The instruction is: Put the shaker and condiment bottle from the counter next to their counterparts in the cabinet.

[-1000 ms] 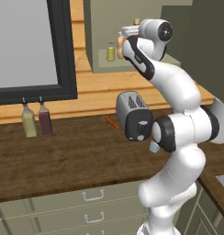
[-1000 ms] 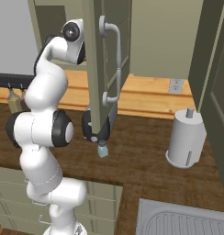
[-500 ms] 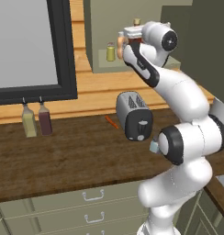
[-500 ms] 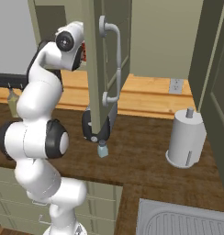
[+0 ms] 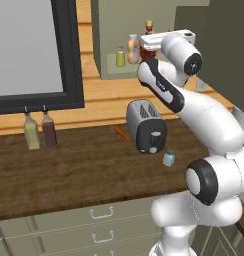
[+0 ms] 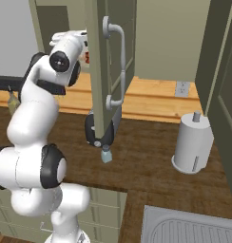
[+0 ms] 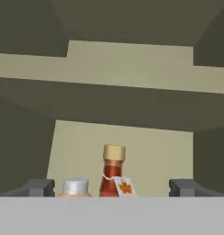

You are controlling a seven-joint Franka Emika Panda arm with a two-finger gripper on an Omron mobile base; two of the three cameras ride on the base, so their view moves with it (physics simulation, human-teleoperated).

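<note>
The dark red condiment bottle [image 7: 112, 176], corked and tagged, stands upright on the cabinet [image 5: 108, 30] shelf. It is right beside the pale orange bottle [image 5: 133, 48], whose grey cap [image 7: 75, 186] shows to its left in the hand view. The yellow-green shaker [image 5: 120, 56] stands further left on the same shelf. My gripper [image 7: 113, 189] is open in front of the red bottle, its fingertips [image 7: 38, 187] wide on either side and not touching it. The small blue-grey shaker [image 5: 168, 157] stands on the counter [image 5: 79, 175] by the toaster, far below the hand.
A dark toaster [image 5: 146, 126] sits mid-counter with a small orange item [image 5: 121, 133] to its left. Two bottles [image 5: 39, 131] stand at the back left under a framed window. The open cabinet door [image 6: 108, 61] hangs beside my arm. A paper towel roll [image 6: 193, 144] and sink [image 6: 184, 228] are on the right.
My arm's elbow and lower links have swung right and down, while the hand stays at the cabinet shelf by the red bottle. The bottle and shaker have not moved.
</note>
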